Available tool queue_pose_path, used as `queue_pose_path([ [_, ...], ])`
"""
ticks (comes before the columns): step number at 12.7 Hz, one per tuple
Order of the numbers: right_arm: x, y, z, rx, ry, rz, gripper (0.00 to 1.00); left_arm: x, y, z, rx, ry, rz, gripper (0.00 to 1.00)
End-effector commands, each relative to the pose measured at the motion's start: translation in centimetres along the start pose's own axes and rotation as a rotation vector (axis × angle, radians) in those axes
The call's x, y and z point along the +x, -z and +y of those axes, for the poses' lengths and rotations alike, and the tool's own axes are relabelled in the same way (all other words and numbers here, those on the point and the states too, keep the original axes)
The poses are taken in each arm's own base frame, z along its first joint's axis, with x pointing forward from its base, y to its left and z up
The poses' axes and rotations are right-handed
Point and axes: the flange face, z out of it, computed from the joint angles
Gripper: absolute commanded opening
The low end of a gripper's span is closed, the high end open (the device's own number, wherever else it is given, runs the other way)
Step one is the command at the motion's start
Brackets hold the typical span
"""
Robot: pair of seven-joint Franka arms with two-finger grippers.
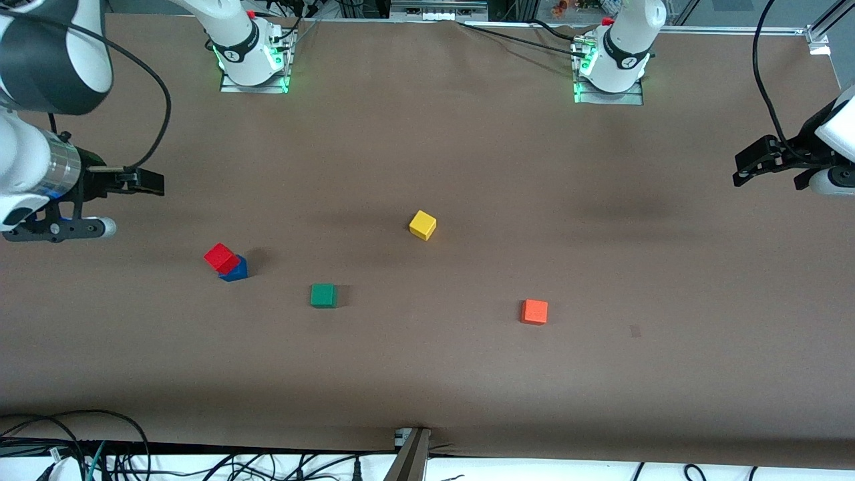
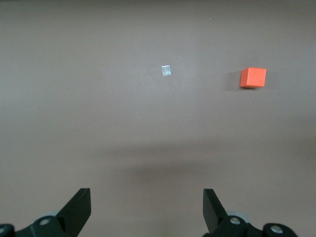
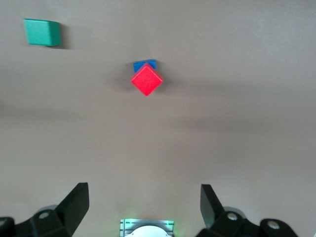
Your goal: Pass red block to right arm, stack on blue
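My black fingers look like matt plastic. The red block, blue cube, green cube, yellow cube and orange cube look smooth and matt. The brown table cover looks like dull paper.

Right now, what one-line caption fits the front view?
Red block stacked on blue block; both grippers, left and right, open and withdrawn to the table's ends.

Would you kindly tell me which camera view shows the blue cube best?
The front view: the blue cube shows its side beneath the red block stacked on it. The right wrist view shows only a blue sliver past the red block. The left wrist view misses it.
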Motion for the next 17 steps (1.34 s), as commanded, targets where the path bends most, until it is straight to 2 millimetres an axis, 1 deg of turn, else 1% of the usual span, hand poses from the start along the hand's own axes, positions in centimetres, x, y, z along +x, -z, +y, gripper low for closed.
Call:
queue_pose_path([
  [1,-3.2,1.4,0.3,0.049,0.011,0.019,1.00,0.3,0.4,0.1,-0.020,-0.001,-0.005,1.00],
  [2,-4.2,2.1,1.0,0.055,0.004,0.037,1.00,0.3,0.4,0.1,-0.020,-0.001,-0.005,1.00],
  [3,-5.6,3.0,2.1,0.066,-0.012,0.059,1.00,0.3,0.4,0.1,-0.020,-0.001,-0.005,1.00],
  [4,-7.6,4.5,3.2,0.076,-0.035,0.089,1.00,0.3,0.4,0.1,-0.020,-0.001,-0.007,1.00],
  [5,-8.4,4.7,4.2,0.081,-0.053,0.105,1.00,0.3,0.4,0.1,-0.020,-0.001,-0.007,1.00],
  [7,-8.9,4.7,5.5,0.088,-0.067,0.099,1.00,0.3,0.3,0.1,-0.020,-0.001,-0.008,1.00],
  [9,-9.1,4.9,5.5,0.074,-0.070,0.091,1.00,0.3,0.3,0.1,-0.020,0.000,-0.013,1.00],
  [11,-9.4,4.5,5.1,0.038,-0.058,0.047,1.00,0.3,0.3,0.1,-0.020,0.000,-0.013,1.00],
  [13,-9.4,4.5,5.4,0.009,0.015,0.046,1.00,0.3,0.3,0.1,-0.020,0.000,-0.013,1.00],
  [14,-9.3,4.5,5.3,0.007,0.020,0.049,1.00,0.3,0.3,0.1,-0.020,0.000,-0.013,1.00],
  [15,-9.2,4.5,5.0,0.004,0.022,0.047,1.00,0.2,0.3,0.1,-0.020,0.000,-0.014,1.00],
  [17,-8.8,4.4,4.1,-0.060,0.044,0.042,1.00,0.2,0.3,0.1,-0.020,0.000,-0.017,1.00],
])
